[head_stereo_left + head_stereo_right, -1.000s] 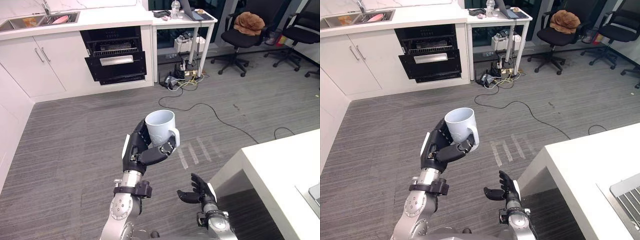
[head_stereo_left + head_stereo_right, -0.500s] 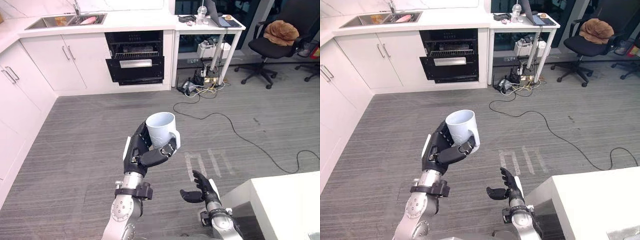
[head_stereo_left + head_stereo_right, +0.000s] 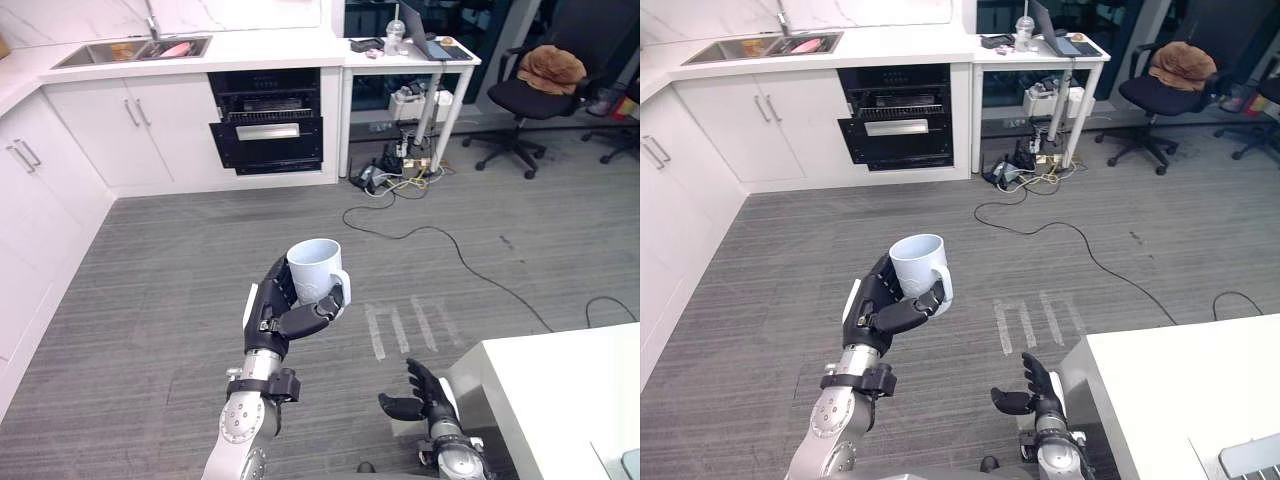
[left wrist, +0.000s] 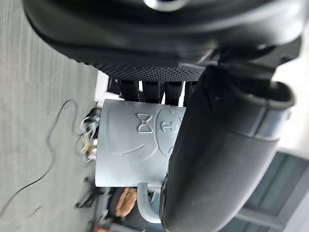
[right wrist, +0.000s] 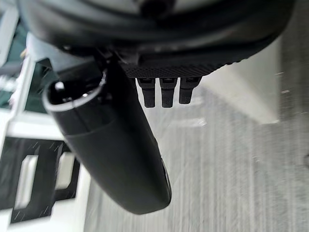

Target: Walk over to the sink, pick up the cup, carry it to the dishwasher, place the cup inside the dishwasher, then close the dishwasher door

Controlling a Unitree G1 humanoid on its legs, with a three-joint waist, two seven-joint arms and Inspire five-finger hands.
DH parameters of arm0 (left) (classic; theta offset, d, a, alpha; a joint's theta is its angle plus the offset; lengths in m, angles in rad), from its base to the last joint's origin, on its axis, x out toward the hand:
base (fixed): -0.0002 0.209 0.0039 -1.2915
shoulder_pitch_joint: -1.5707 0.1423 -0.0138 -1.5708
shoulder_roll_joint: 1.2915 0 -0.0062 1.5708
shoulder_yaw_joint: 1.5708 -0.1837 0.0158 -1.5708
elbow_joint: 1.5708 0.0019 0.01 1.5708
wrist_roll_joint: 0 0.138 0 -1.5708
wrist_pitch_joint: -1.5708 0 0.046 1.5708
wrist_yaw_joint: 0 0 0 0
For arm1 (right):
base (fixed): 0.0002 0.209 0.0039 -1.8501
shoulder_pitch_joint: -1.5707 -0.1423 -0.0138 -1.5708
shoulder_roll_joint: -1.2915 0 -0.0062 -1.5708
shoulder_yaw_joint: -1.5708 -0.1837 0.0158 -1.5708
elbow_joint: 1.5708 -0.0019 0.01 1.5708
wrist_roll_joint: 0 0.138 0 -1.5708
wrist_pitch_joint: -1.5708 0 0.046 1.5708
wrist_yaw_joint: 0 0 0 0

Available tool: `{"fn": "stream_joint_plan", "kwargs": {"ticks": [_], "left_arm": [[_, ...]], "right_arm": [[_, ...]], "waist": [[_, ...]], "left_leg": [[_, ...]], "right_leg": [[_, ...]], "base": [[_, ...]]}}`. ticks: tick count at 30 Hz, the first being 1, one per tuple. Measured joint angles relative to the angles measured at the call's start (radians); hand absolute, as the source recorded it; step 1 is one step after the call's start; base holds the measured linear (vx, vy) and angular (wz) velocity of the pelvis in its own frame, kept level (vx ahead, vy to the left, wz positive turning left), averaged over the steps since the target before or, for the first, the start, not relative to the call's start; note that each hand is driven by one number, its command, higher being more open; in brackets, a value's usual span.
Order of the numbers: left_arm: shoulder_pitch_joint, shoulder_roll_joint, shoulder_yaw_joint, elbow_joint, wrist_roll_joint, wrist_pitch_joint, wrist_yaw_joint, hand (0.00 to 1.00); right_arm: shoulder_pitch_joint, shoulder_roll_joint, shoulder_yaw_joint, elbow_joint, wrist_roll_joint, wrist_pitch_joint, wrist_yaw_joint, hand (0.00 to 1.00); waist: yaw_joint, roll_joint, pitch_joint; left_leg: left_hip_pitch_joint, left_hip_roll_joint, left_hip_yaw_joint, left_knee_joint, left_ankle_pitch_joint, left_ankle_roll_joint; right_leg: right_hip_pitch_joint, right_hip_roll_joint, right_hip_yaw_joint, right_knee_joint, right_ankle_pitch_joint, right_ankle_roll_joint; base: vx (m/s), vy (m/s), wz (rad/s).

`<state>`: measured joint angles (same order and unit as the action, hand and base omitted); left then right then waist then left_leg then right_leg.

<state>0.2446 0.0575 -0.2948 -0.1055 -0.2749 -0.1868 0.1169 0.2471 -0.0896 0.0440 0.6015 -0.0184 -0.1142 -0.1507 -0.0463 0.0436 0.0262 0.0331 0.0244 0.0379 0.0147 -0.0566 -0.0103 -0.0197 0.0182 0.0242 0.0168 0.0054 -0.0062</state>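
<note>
My left hand (image 3: pixel 283 312) clasps the cup (image 3: pixel 315 268); right hand (image 3: pixel 421 396) slack, empty. I'd carry it level to the dishwasher (image 3: pixel 266 130), eleven o'clock.

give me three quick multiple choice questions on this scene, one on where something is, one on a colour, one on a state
1. Where is the white ceramic mug?
A in the sink
B in the left hand, above the grey floor
C on a chair

2. What colour is the built-in dishwasher front?
A black
B white
C red

3. The right hand is
A shut on the mug
B shut on a cloth
C open, holding nothing

Answers:
1 B, fingers and thumb curl round the upright mug.
2 A, it stands dark among white cabinets.
3 C, its fingers are relaxed with nothing between them.
</note>
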Motion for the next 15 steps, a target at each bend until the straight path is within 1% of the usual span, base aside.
{"fn": "stream_joint_plan", "kwargs": {"ticks": [3, 4, 7, 11, 12, 13, 14, 15], "left_arm": [[-0.001, 0.002, 0.002, 0.035, 0.0, 0.009, -0.005, 0.3], [0.0, 0.009, 0.005, 0.044, -0.001, 0.019, -0.006, 0.3], [0.008, 0.015, 0.014, 0.044, -0.001, 0.025, -0.006, 0.3], [0.023, 0.01, 0.026, 0.042, -0.001, 0.026, -0.006, 0.3], [0.025, 0.009, 0.028, 0.041, -0.001, 0.026, -0.006, 0.3], [0.026, 0.006, 0.03, 0.038, -0.001, 0.026, -0.006, 0.3], [0.026, 0.004, 0.032, 0.035, -0.001, 0.025, -0.006, 0.3], [0.026, -0.001, 0.039, 0.027, -0.001, 0.025, -0.006, 0.3]], "right_arm": [[-0.001, 0.018, -0.021, 0.031, 0.048, 0.001, 0.0, 0.9], [-0.008, 0.025, -0.032, 0.031, 0.076, 0.0, 0.001, 0.9], [-0.035, 0.037, -0.062, 0.031, 0.077, -0.001, -0.003, 0.9], [-0.058, 0.033, -0.076, 0.014, 0.08, -0.012, -0.007, 0.9], [-0.059, 0.033, -0.076, 0.013, 0.084, -0.012, -0.007, 0.9], [-0.059, 0.035, -0.075, 0.01, 0.096, -0.012, -0.01, 0.9], [-0.06, 0.035, -0.075, 0.008, 0.1, -0.012, -0.011, 0.9], [-0.061, 0.037, -0.074, -0.006, 0.108, -0.012, -0.013, 0.9]], "waist": [[0.002, 0.001, 0.0], [0.004, 0.001, 0.0], [0.006, 0.0, 0.0], [0.037, -0.002, 0.001], [0.041, -0.004, 0.002], [0.052, -0.007, 0.007], [0.056, -0.009, 0.012], [0.059, -0.008, 0.027]], "left_leg": [[-0.005, 0.002, -0.013, -0.012, 0.006, -0.004], [-0.01, 0.001, -0.021, -0.023, 0.017, -0.007], [-0.012, 0.0, -0.059, -0.038, 0.034, -0.007], [-0.018, -0.006, -0.102, -0.041, 0.05, -0.011], [-0.022, -0.007, -0.113, -0.037, 0.05, -0.012], [-0.04, -0.008, -0.121, -0.014, 0.033, -0.021], [-0.055, -0.008, -0.121, 0.013, 0.022, -0.022], [-0.095, -0.008, -0.128, 0.081, -0.003, -0.03]], "right_leg": [[0.001, 0.001, -0.02, -0.015, 0.002, -0.002], [0.002, -0.001, -0.033, -0.015, 0.001, -0.002], [0.006, -0.004, -0.071, -0.018, 0.0, -0.003], [0.02, -0.011, -0.111, -0.017, -0.009, -0.008], [0.02, -0.014, -0.123, -0.012, -0.014, -0.01], [0.019, -0.017, -0.143, -0.001, -0.025, -0.004], [0.019, -0.018, -0.153, 0.003, -0.029, -0.003], [0.02, -0.021, -0.179, 0.014, -0.035, -0.003]], "base": [[0.07, -0.011, 0.18], [0.05, -0.001, 0.32], [0.02, 0.001, 0.37], [-0.06, -0.005, 0.35], [-0.08, -0.015, 0.52], [-0.07, -0.013, 0.45], [-0.09, -0.017, 0.6], [-0.1, -0.012, 0.68]]}}
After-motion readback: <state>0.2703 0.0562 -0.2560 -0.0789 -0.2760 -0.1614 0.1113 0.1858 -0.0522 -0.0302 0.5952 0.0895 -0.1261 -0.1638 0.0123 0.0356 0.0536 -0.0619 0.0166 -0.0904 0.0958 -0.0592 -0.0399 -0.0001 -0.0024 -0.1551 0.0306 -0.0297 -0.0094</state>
